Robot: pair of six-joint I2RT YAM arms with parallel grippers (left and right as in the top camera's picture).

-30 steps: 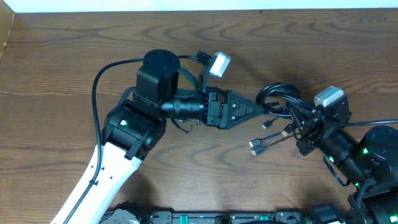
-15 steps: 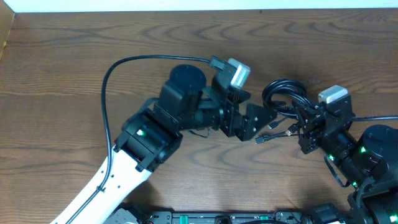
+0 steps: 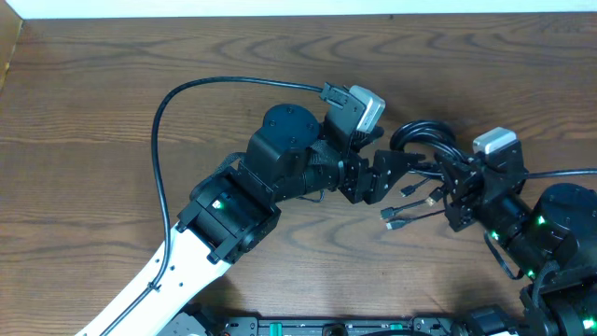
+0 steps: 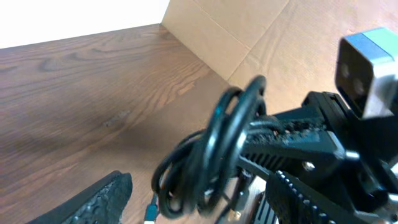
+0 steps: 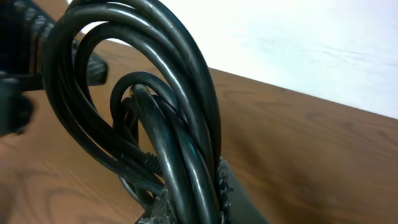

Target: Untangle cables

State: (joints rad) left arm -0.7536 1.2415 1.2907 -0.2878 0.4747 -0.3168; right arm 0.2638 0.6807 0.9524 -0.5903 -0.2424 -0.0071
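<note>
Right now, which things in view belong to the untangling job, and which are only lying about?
Job: cables, gripped by the right tool; left tool, open near them.
Not the job: table; cardboard; thick lead of the left arm.

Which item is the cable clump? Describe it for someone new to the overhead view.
On the wooden table, look right of centre, where the left arm and right arm meet. The cables are the clump of thin black loops there, small plugs trailing below. Unlike the single thicker cord arcing off the left arm, they are several cords bunched together.
</note>
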